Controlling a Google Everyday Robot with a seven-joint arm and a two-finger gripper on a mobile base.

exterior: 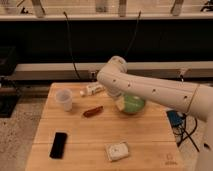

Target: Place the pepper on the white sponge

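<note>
Wooden table (150, 135). Clear cup (64, 99) at 10 o'clock, upright, contents not discernible. Green bowl (134, 104) at 1 o'clock, partly hidden behind white arm (150, 90), contents not discernible. White bottle (95, 89) on its side near 12 o'clock. Pepper (93, 111) flat on the wood just 11 o'clock of centre, between cup and bowl, well apart from white sponge (116, 150) at 6 o'clock. Black flat rectangle (58, 145) at 8 o'clock. Gripper (121, 104) raised at bowl's 9 o'clock side, near pepper; jaw opening: cannot tell.
</note>
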